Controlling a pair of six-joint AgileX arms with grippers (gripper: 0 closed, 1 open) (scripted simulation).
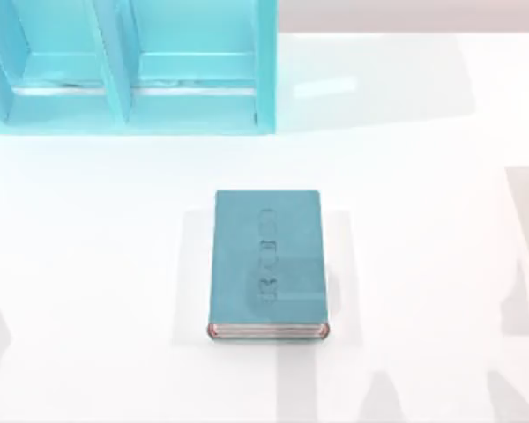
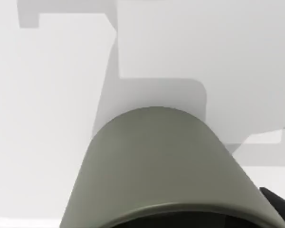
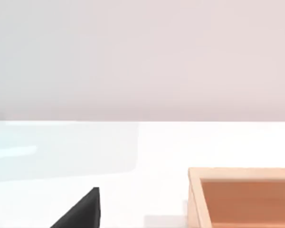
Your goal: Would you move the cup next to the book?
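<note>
White bench (image 1: 88, 264) holds a teal book (image 1: 267, 260), flat. Near my left camera sits a dull grey-green cup (image 2: 161, 161); I cannot tell my pincer's state.

Pale tabletop (image 3: 133, 152) with an open wooden box (image 3: 194, 190) and a black finger tip (image 3: 83, 211).

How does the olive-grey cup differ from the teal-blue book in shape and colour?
The olive-grey round cup has a curved, tapered wall; the thick teal-blue hardcover book is flat and rectangular. The cup is plain; the book's cover bears faint embossed marks, and its page edges are pale. Both look matte.
</note>
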